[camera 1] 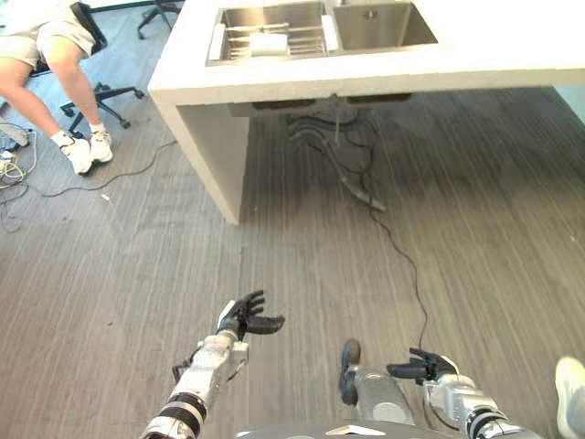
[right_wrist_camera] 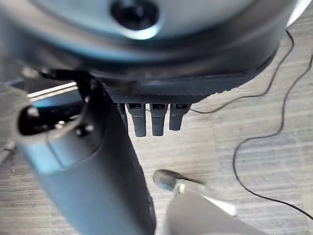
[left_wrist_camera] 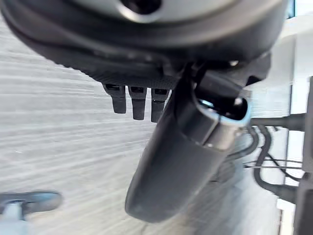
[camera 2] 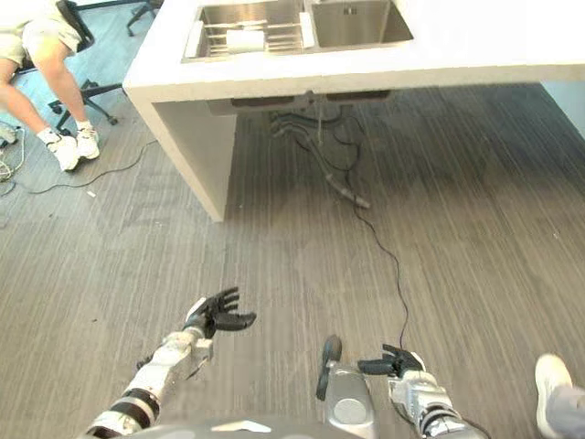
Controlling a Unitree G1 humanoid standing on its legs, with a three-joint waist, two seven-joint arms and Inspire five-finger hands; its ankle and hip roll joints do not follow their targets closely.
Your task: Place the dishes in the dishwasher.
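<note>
A white counter (camera 1: pixel 302 80) stands ahead with a steel double sink (camera 1: pixel 384 25) set into it. In the sink's left basin sits a wire rack (camera 1: pixel 274 41) with a white dish (camera 1: pixel 268 43) in it. My left hand (camera 1: pixel 245 317) hangs low over the wooden floor, well short of the counter, fingers relaxed and apart, holding nothing. My right hand (camera 1: pixel 422 368) is lower still at the right, fingers straight and also empty. In the wrist views each hand's fingers (left_wrist_camera: pixel 138 100) (right_wrist_camera: pixel 157 117) point out straight beside the thumb.
A person sits on an office chair (camera 1: pixel 91 64) at the far left, legs and white shoes (camera 1: pixel 79 154) on the floor. Loose cables (camera 1: pixel 27 174) lie near them. Hoses and a black cable (camera 1: pixel 352 174) trail from under the sink across the floor.
</note>
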